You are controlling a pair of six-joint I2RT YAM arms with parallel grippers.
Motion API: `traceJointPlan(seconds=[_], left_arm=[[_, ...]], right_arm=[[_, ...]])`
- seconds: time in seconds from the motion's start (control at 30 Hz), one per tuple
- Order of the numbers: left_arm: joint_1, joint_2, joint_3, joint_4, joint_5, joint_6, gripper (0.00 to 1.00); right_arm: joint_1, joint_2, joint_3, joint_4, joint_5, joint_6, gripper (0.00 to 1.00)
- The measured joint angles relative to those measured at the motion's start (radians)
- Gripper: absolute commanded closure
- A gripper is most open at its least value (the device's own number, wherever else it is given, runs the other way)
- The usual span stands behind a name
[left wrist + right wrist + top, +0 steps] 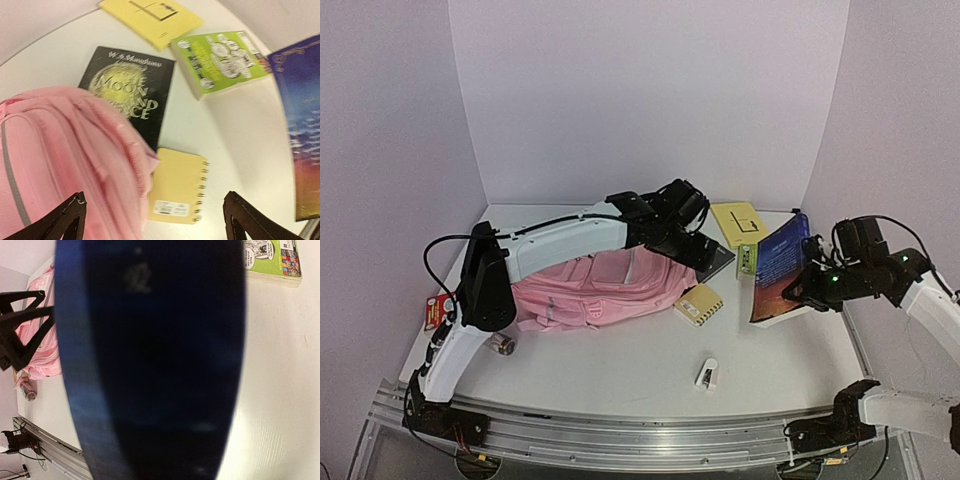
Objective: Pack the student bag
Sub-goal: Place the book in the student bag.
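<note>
The student bag lies flat, left of the table's middle; it also fills the left side of the left wrist view as the pink student bag. My left gripper hangs open over its right end, holding nothing. Its fingertips stand wide apart, with a yellow spiral notebook below them. My right gripper is shut on the edge of a big blue book, which is tilted up. That blue book fills the right wrist view and hides the fingers.
A black book lies partly under the bag's edge. A green book and a yellow book lie behind. A small white object sits near the front. A small jar and a red packet sit by the left arm.
</note>
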Motion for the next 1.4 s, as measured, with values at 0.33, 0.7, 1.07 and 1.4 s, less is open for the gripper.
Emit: traceJointPlan(seconds=[0.33, 0.7, 1.07, 1.4], left_arm=[[0.056, 0.147, 0.028, -0.084, -0.131, 0.002, 0.27], [0.048, 0.155, 0.034, -0.083, -0.154, -0.010, 1.00], [0.046, 0.063, -0.015, -0.075, -0.158, 0.061, 1.00], [0.046, -0.199, -0.174, -0.065, -0.121, 0.112, 1.00]], right_arm=[[0.000, -0.006, -0.039, 0.001, -0.030, 0.034, 1.00], [0.000, -0.009, -0.049, 0.008, -0.031, 0.049, 1.00], [0.000, 0.018, -0.049, 0.039, -0.095, 0.020, 1.00], [0.001, 0.128, -0.031, 0.224, -0.303, 0.023, 1.00]])
